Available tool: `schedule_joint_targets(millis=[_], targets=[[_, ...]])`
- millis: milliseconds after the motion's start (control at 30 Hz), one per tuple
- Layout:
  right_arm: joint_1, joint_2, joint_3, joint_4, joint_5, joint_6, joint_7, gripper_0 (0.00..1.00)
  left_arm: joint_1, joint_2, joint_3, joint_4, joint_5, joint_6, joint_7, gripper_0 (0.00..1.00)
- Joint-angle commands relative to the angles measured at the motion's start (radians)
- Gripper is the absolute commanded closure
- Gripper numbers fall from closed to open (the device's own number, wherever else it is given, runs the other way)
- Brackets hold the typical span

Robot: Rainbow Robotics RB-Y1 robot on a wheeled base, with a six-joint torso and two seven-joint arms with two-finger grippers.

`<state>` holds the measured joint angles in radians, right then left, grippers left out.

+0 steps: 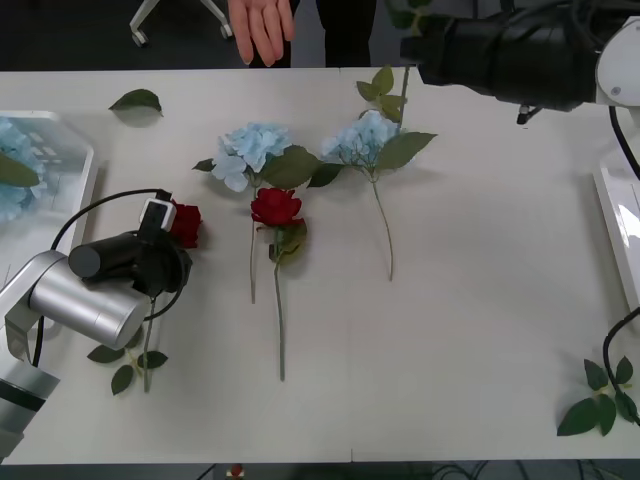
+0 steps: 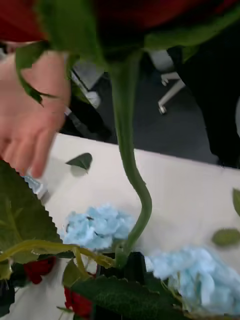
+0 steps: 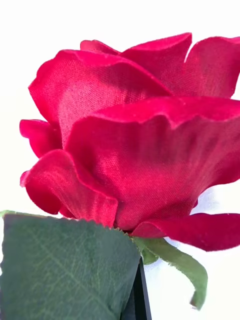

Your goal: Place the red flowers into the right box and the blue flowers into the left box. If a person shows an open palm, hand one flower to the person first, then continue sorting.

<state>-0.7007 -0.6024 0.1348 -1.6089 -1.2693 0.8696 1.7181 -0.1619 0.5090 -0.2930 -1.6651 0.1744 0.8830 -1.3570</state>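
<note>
White table (image 1: 480,330) w/ scattered flowers

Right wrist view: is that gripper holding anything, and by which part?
The right gripper holds a red rose by its green stem, low down among the leaves.

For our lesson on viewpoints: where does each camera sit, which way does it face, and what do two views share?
Front view: above the arms, looking down at the white table; silver left arm and black right arm show.
Right wrist view: raised on the right arm, facing a person's hand past a green rose stem.
Left wrist view: on the left arm, close against a deep-red fabric rose; a black sliver of the left tool shows.
Shared: front and right wrist views both show that hand and the pale blue hydrangea heads.
</note>
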Motion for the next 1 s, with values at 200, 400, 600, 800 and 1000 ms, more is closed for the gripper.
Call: schedule_joint_targets(millis=[200, 400, 600, 800, 1000], targets=[[-0.128, 0.079, 0.005, -0.016, -0.007, -0.101, 0.225, 1.00, 0.022, -0.007, 0.006, -0.013, -0.010, -0.010, 0.004, 1.00], [-0.160, 0.098, 0.020, -0.016, -0.007, -0.136, 0.383, 1.00, 0.022, -0.007, 0.006, -0.013, -0.012, -0.012, 0.004, 1.00], [-0.194, 0.127, 0.043, -0.016, -0.005, -0.185, 0.480, 1.00, 0.024, -0.010, 0.006, -0.013, -0.013, -0.015, 0.002, 1.00], [-0.223, 0.153, 0.077, -0.016, -0.007, -0.239, 0.500, 1.00, 0.024, -0.015, 0.006, -0.013, -0.016, -0.015, 0.004, 1.00], [-0.246, 0.170, 0.121, -0.003, -0.001, -0.313, 0.506, 1.00, 0.024, -0.015, 0.006, -0.013, -0.018, -0.015, 0.002, 1.00]])
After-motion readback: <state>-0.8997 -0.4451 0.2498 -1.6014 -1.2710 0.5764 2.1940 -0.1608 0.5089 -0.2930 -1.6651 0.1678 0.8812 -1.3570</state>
